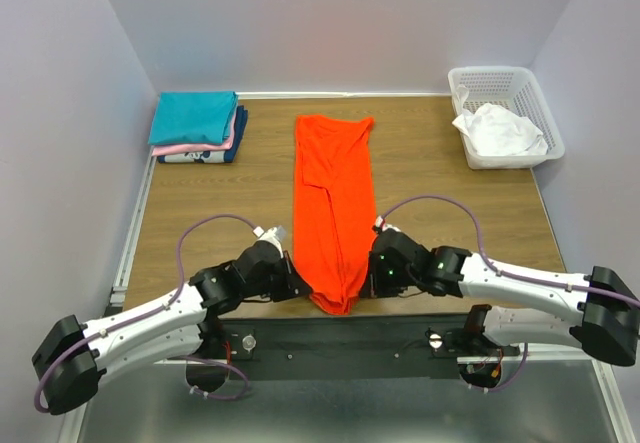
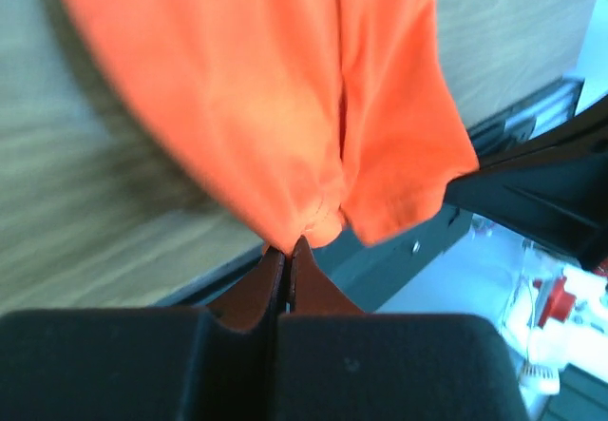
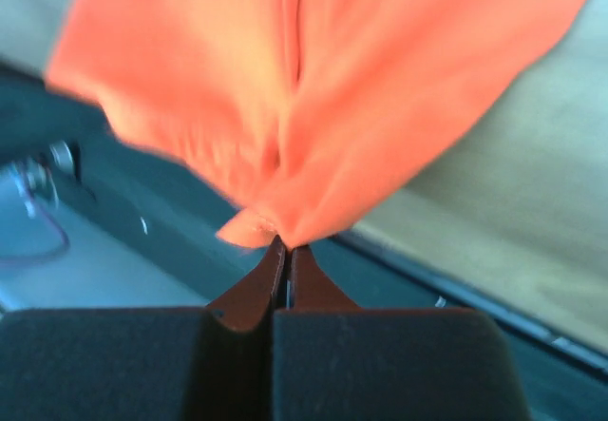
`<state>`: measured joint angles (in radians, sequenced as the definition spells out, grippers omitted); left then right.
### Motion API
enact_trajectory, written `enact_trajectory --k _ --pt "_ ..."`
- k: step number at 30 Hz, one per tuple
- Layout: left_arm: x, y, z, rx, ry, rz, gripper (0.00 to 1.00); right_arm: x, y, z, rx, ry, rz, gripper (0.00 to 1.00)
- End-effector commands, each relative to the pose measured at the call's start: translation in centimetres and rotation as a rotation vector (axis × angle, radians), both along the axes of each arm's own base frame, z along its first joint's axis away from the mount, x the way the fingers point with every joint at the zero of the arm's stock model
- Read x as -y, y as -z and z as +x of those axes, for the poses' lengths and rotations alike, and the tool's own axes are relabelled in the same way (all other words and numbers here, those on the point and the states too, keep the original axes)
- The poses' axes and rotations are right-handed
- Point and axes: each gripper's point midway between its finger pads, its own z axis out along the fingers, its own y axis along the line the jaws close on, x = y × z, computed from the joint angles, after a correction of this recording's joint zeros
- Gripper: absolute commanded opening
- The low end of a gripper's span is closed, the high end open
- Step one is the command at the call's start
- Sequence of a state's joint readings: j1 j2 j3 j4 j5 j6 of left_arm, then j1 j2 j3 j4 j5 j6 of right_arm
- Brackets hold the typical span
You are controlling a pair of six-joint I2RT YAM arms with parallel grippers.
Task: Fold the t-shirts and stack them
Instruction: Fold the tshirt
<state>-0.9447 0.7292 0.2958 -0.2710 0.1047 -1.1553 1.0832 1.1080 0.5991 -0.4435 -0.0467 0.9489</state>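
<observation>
An orange-red t-shirt (image 1: 335,203) lies folded into a long strip down the middle of the table, its near end at the front edge. My left gripper (image 1: 305,288) is shut on the near left corner of that shirt (image 2: 285,136), the cloth pinched at the fingertips (image 2: 288,247). My right gripper (image 1: 370,281) is shut on the near right corner of the shirt (image 3: 323,98), cloth bunched at its tips (image 3: 288,245). A folded stack of t-shirts (image 1: 197,126) sits at the back left, teal on top, pink and navy under it.
A white lattice basket (image 1: 524,87) stands at the back right with a crumpled white t-shirt (image 1: 500,131) in it. The table's front edge and a dark rail (image 1: 340,335) lie just below both grippers. Walls close in the left, right and back.
</observation>
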Motion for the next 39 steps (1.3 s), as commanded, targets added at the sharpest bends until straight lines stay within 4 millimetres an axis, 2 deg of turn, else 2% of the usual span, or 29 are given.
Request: enact_trajectory --k 1,3,4,6,7,8,11,15,16,18,19,20,22,23,25,28,29,31,34,35,39 --pt "0.8 -2.8 4.7 0.157 -0.111 0.013 0.0 0.9 -1.7 5.2 0.161 0.116 -0.058 0.01" --pt "0.6 -3.5 6.1 0.191 -0.141 0.035 0.0 1.3 -2.5 6.9 0.204 0.151 -0.067 0.01" --pt "0.7 -4.5 7.2 0.24 -0.154 0.047 0.0 1.1 -3.5 7.9 0.236 0.155 -0.061 0.01" --pt "0.4 -4.8 8.8 0.262 -0.186 0.072 0.0 1.6 -4.0 9.8 0.276 0.199 -0.084 0.01" --pt "0.7 -6.0 9.8 0.294 -0.199 0.053 0.0 1.6 -4.5 10.6 0.297 0.214 -0.091 0.01" --pt "0.6 -6.2 10.5 0.316 -0.203 0.06 0.0 1.4 -5.5 11.6 0.325 0.235 -0.086 0.01" --pt "-0.7 -7.3 13.8 0.362 -0.275 0.052 0.0 1.8 -6.1 14.7 0.381 0.286 -0.138 0.01" --pt "-0.5 -8.1 16.0 0.412 -0.256 0.049 0.0 2.2 -7.4 17.7 0.431 0.337 -0.136 0.01" --pt "-0.7 -8.7 16.9 0.422 -0.265 0.053 0.0 2.1 -7.3 18.5 0.439 0.337 -0.141 0.01" --pt "-0.3 -8.5 18.2 0.44 -0.251 0.065 0.0 2.3 -7.8 19.9 0.452 0.361 -0.131 0.01" --pt "-0.4 -9.4 19.4 0.461 -0.262 0.054 0.0 2.2 -7.3 20.3 0.447 0.351 -0.144 0.01" --pt "-0.3 -8.5 20.0 0.441 -0.257 0.077 0.0 2.2 -7.2 20.9 0.442 0.354 -0.139 0.01" --pt "-0.4 -8.2 21.1 0.445 -0.257 0.1 0.0 2.0 -7.5 21.9 0.45 0.351 -0.129 0.01" --pt "-0.3 -7.9 21.9 0.428 -0.248 0.098 0.0 1.7 -6.9 22.2 0.434 0.34 -0.133 0.01" --pt "-0.3 -7.7 22.5 0.422 -0.24 0.094 0.0 2.0 -7.2 23.6 0.441 0.351 -0.126 0.01" --pt "-0.8 -6.8 23.9 0.408 -0.244 0.097 0.0 2.0 -6.3 24.9 0.423 0.344 -0.131 0.01" --pt "-0.9 -6.5 24.4 0.402 -0.241 0.108 0.0 1.8 -6.8 25.5 0.432 0.348 -0.122 0.01" --pt "-1.3 -6.2 25.0 0.396 -0.248 0.114 0.0 1.7 -6.3 26.5 0.419 0.355 -0.115 0.01" --pt "-1.1 -5.2 26.1 0.379 -0.229 0.127 0.0 0.7 -5.9 27.4 0.405 0.32 -0.1 0.01" --pt "-1.1 -5.5 26.3 0.386 -0.227 0.123 0.0 0.7 -5.5 27.6 0.397 0.32 -0.107 0.01" --pt "-1.2 -3.4 27.3 0.347 -0.215 0.153 0.0 0.7 -4.5 28.7 0.373 0.317 -0.109 0.01"
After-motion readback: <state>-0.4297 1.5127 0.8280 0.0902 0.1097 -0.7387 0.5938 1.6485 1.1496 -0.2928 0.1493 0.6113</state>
